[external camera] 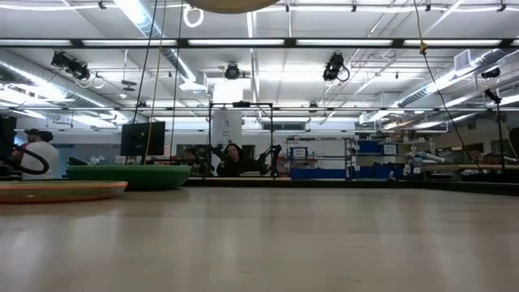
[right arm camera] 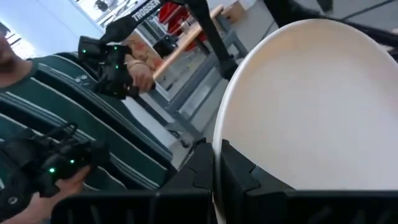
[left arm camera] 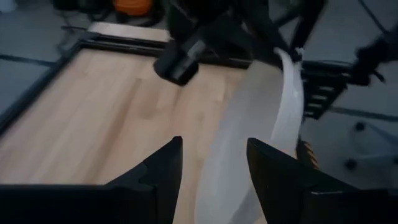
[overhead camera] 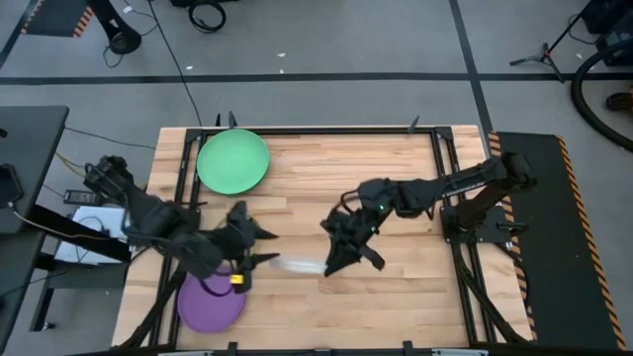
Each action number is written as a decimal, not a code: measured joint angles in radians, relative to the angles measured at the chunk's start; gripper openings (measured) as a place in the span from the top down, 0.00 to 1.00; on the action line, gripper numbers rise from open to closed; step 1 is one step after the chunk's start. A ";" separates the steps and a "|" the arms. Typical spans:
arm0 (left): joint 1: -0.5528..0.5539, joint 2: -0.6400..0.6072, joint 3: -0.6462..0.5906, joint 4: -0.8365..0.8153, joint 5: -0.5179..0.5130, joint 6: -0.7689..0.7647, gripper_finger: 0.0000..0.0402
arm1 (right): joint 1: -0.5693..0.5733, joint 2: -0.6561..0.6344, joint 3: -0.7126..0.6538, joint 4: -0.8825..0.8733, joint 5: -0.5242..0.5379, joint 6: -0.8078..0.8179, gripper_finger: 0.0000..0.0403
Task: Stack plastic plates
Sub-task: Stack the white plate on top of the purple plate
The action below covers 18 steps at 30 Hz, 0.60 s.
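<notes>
A white plate (overhead camera: pixel 297 265) hangs in the air over the table's near middle, between my two grippers. My right gripper (overhead camera: pixel 331 262) is shut on it; the right wrist view shows the plate (right arm camera: pixel 311 106) large and tilted. My left gripper (overhead camera: pixel 255 247) is open, and in its wrist view the fingers (left arm camera: pixel 214 171) stand on either side of the plate's (left arm camera: pixel 249 137) opposite edge. A large green plate (overhead camera: pixel 232 161) lies flat at the far left. A purple plate (overhead camera: pixel 211 302) lies at the near left, under my left arm. My right gripper pinches the white plate's rim (right arm camera: pixel 219 134) between its two fingers (right arm camera: pixel 202 165), coming from the table's right. The plate is lifted clear of the table and stands tilted, nearly on edge. My left gripper: its open fingers flank the plate's left edge (left arm camera: pixel 230 174); whether they touch it I cannot tell.
In the low view the green plate (external camera: pixel 130 174) and a flat orange-tinted plate (external camera: pixel 57 191) sit at the left. Bare wood (overhead camera: pixel 326 178) spans the table's middle and right. A person in a striped shirt (right arm camera: pixel 56 112) holds controllers beyond the table's edge.
</notes>
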 joint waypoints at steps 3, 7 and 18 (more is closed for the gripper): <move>0.036 0.000 -0.063 0.089 0.102 0.029 0.54 | 0.035 0.000 0.000 -0.018 0.054 0.012 0.97; 0.066 -0.001 -0.103 0.150 0.238 0.029 0.54 | 0.062 0.001 0.000 -0.033 0.105 0.029 0.97; 0.037 -0.067 -0.101 0.174 0.398 -0.046 0.46 | 0.068 0.001 0.000 -0.126 0.080 0.033 0.97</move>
